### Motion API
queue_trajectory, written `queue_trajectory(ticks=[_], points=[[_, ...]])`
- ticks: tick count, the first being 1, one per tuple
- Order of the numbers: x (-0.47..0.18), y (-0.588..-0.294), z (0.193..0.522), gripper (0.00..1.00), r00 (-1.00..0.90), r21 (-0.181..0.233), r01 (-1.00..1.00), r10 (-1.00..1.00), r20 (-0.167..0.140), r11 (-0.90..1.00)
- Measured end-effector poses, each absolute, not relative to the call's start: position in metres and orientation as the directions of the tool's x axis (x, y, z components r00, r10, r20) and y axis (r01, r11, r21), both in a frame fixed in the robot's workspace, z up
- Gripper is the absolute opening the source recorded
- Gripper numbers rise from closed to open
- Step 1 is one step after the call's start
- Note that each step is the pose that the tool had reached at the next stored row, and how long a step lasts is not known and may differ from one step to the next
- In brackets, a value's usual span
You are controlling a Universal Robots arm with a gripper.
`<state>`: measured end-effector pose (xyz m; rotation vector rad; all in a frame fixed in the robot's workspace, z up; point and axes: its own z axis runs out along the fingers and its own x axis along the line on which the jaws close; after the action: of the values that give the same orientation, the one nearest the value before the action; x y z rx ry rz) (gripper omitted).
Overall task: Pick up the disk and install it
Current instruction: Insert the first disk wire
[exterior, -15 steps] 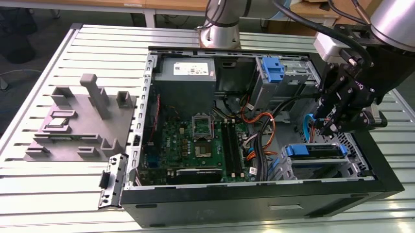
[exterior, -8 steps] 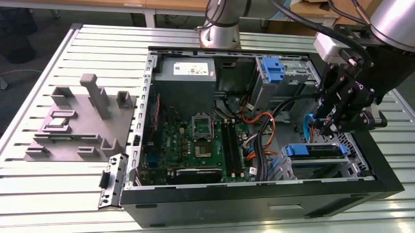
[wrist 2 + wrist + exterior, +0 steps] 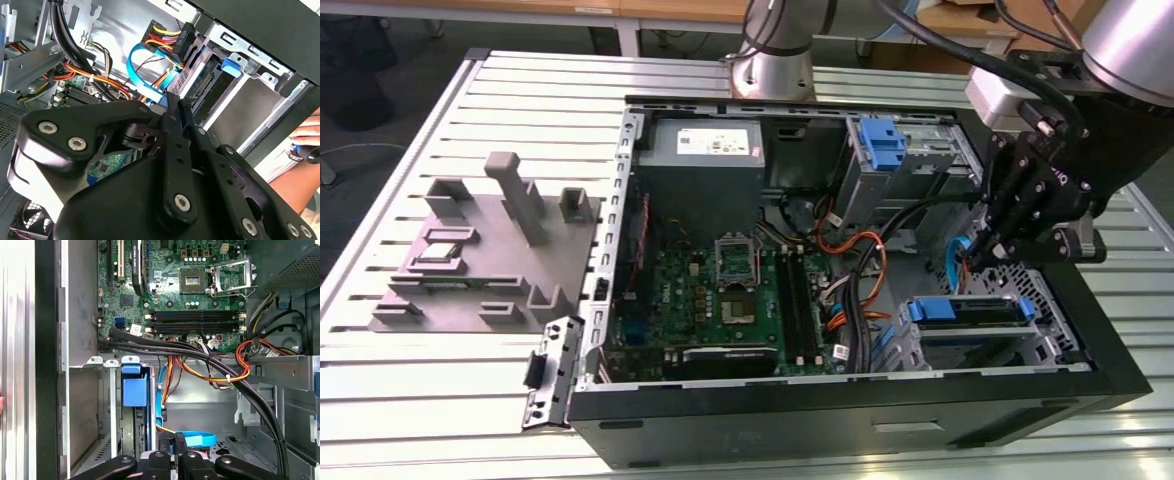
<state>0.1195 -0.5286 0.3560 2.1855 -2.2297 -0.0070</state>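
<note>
We log a robotics lab. Slotted aluminium bench (image 3: 520, 90); opened computer tower (image 3: 854, 415) at centre, grey fixture block (image 3: 480, 250) at nine o'clock, arm base (image 3: 771, 65) at twelve.

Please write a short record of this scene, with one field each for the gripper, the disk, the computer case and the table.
gripper: shut, a blue cable between its fingers, close to the disk's bay
disk: in its blue carrier, seated in a drive bay of the case
computer case: open, motherboard exposed
table: slatted metal, with a grey fixture at the exterior view's left of the case
</note>
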Motion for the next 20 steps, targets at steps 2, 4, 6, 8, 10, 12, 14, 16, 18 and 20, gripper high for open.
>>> queue_trajectory(ticks=[2,4,6,8,10,12,14,16,18,20], points=[[0.1195,-0.5286,0.3559,0.16,-0.02,0.017,-1.0,-1.0,0.011,0.02],[0.1195,-0.5286,0.3559,0.16,-0.02,0.017,-1.0,-1.0,0.011,0.02],[0.1195,-0.5286,0.3558,0.16,-0.02,0.017,-1.0,-1.0,0.011,0.02],[0.1195,-0.5287,0.3558,0.16,-0.02,0.017,-1.0,-1.0,0.011,0.02],[0.1195,-0.5291,0.3557,0.16,-0.02,0.017,-1.0,-1.0,0.01,0.02],[0.1195,-0.5297,0.3558,0.16,-0.02,0.017,-1.0,-1.0,0.01,0.02],[0.1195,-0.5297,0.3558,0.16,-0.02,0.017,-1.0,-1.0,0.01,0.02],[0.1195,-0.5298,0.3558,0.16,-0.02,0.017,-1.0,-1.0,0.01,0.02],[0.1195,-0.5303,0.3558,0.16,-0.02,0.017,-1.0,-1.0,0.01,0.02],[0.1195,-0.5312,0.3558,0.16,-0.02,0.017,-1.0,-1.0,0.01,0.02]])
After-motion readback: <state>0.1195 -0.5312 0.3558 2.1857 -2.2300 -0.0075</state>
